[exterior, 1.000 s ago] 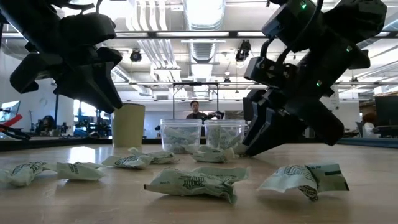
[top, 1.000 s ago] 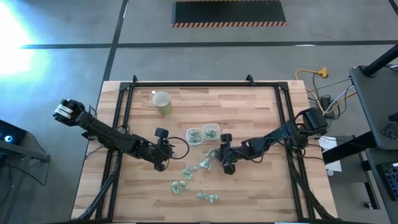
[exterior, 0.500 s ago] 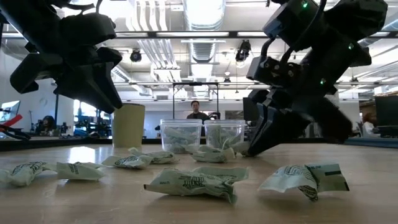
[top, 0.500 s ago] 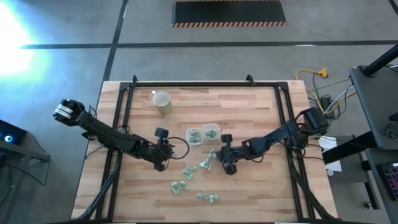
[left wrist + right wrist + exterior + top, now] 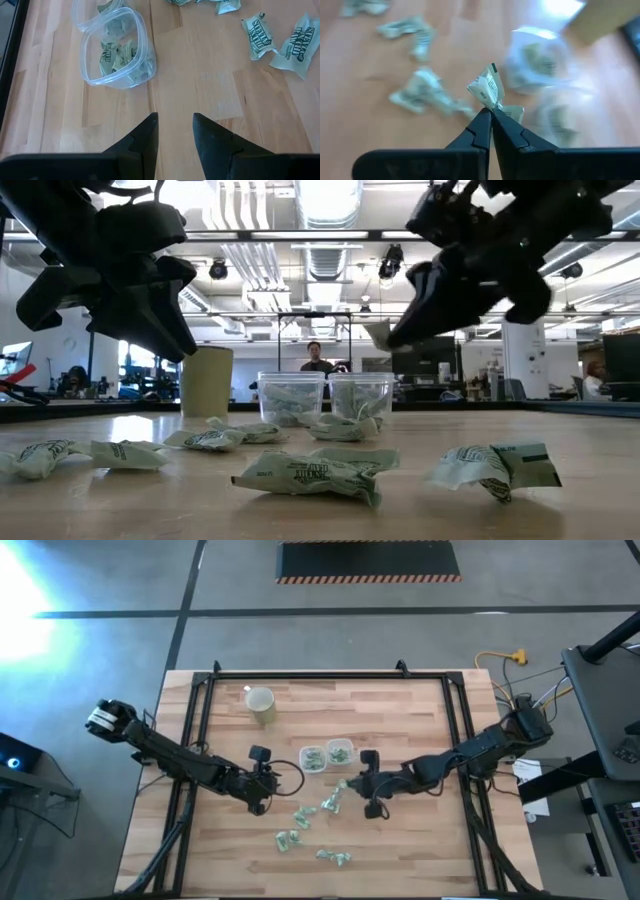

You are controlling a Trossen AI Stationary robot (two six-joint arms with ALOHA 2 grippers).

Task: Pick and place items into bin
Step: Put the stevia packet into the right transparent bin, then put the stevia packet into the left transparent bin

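Right claw clenched on one small crinkly green-and-white wrapped piece, lifted off the worktop mid-centre, probably for carrying to the clear plastic bins alongside. Left claw released, hovering by the nearer bin, likely waiting its turn.

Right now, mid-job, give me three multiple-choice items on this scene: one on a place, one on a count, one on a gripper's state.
1. Where does the beige paper cup stand?
A. far left part of the wooden table
B. between the two clear bins
C. in the left gripper

2. How many clear plastic bins sit mid-table?
A. one
B. two
C. four

3. What is the right gripper doing?
A. open over bare wood
B. shut on a green-and-white wrapped piece
C. shut on the cup

Answers: 1 A, the high view shows the cup alone near the far left edge. 2 B, two bins stand side by side. 3 B, the right wrist view shows the wrapper pinched at the fingertips, while the left gripper waits open.
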